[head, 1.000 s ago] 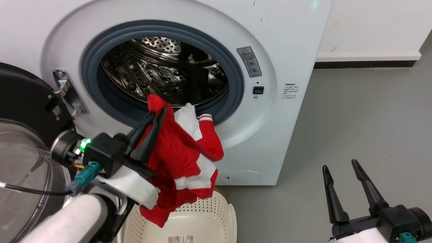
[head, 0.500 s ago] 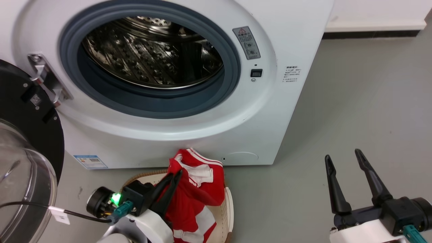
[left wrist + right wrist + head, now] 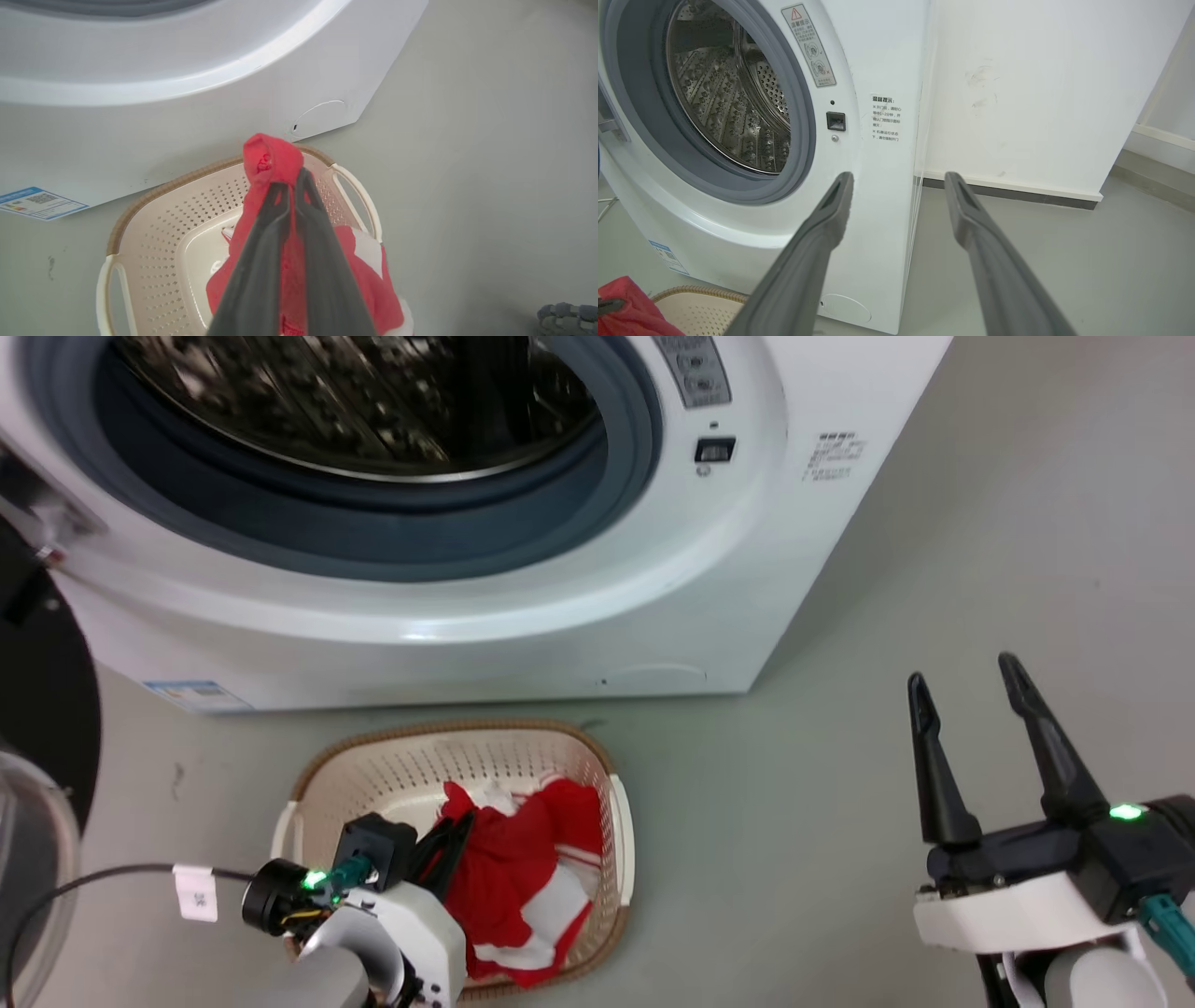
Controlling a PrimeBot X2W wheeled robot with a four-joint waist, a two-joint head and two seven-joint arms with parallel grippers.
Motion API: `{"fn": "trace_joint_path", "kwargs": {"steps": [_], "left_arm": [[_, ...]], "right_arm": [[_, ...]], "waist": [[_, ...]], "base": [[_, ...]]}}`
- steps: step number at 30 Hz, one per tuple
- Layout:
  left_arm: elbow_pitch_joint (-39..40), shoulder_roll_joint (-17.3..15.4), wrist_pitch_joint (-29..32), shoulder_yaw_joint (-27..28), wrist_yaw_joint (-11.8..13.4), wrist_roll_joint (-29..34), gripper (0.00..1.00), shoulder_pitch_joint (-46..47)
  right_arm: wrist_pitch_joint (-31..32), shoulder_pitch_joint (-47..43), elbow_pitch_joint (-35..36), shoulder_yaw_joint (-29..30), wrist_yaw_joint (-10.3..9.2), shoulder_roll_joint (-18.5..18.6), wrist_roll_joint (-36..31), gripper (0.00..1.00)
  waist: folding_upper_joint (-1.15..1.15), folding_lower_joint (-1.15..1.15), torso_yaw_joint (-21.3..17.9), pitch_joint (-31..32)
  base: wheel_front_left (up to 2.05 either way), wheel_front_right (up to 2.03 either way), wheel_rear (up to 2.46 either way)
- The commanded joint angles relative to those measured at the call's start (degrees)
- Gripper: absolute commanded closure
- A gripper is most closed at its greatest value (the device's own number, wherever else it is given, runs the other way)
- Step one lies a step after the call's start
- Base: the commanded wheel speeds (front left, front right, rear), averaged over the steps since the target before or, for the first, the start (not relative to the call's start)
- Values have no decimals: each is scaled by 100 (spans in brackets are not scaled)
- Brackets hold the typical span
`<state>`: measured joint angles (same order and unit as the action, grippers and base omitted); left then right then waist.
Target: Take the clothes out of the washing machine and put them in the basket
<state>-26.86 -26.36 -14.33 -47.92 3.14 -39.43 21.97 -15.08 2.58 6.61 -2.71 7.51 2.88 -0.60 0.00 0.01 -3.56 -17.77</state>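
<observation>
**1 red bundle in the basket, left gripper clamped on it**

Clothes (image 3: 523, 887): red fabric with white bands, lying in the right half of the basket (image 3: 448, 739). 1 edge reaches the rim at the near right. In the left wrist view a knot of the red fabric pokes out past the fingertips, and the rest hangs down into the basket.

Left gripper (image 3: 459, 826): low over the basket, its 2 fingers pressed together with the fabric pinched between them. A green light shows on its wrist.

Basket: cream, perforated, brown rim, standing on the grey floor (image 3: 934, 569) just in front of the washing machine (image 3: 523, 607).

Washing machine: porthole open, and the steel drum (image 3: 733, 107) shows through the grey seal. The black-framed door (image 3: 37, 709) is swung out on the left. A blue label (image 3: 39, 203) sits on the lower front panel.

Right gripper (image 3: 961, 670): well apart from the basket, off to the right over bare floor. Its 2 fingers are spread with nothing between them, pointing toward the machine's right front corner.
</observation>
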Motion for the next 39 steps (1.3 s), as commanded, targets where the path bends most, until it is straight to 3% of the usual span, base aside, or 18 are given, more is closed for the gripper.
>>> {"fn": "trace_joint_path", "kwargs": {"steps": [1, 9, 16, 23, 34, 35, 36, 39], "left_arm": [[-218, 111, -50, 26, -91, -4, 100, 178], [-2053, 811, -87, 88, -659, 9, 100, 983], [-3440, 1230, -93, 54, -918, 49, 100, 1725], [-4342, 1373, 6, -112, -987, 165, 100, 2351], [-4654, 1286, 378, -321, -730, 346, 100, 2841], [-4661, 1273, 346, -328, -662, 361, 82, 2861], [-4668, 1264, 307, -331, -625, 367, 0, 2867], [-4678, 1299, 337, -360, -648, 352, 0, 2757]], "right_arm": [[-14, 124, 31, 7, -4, -2, -48, 0], [-14, 603, 180, 89, -4, -3, -55, 0], [-14, 948, 374, 184, -4, -3, -34, 0], [-14, 1192, 568, 291, -4, -2, 13, 0], [-14, 1347, 636, 278, -4, -3, 55, 0], [-14, 1344, 619, 270, -4, -3, 64, 0], [-14, 1336, 601, 262, -4, -3, 72, 0], [-14, 1276, 516, 237, -4, -3, 87, 0]], "waist": [[0, -1, -129, -443], [0, -1, -231, -1454], [0, -1, -254, -2290], [0, -1, -292, -3014], [0, -1, -363, -3486], [0, -1, -373, -3464], [0, -1, -382, -3432], [0, -1, -382, -3271]], "base": [[0, 0, 0], [0, 0, 0], [0, 0, 0], [0, 0, 0], [0, 0, 0], [0, 0, 0], [0, 0, 0], [0, 0, 0]]}}
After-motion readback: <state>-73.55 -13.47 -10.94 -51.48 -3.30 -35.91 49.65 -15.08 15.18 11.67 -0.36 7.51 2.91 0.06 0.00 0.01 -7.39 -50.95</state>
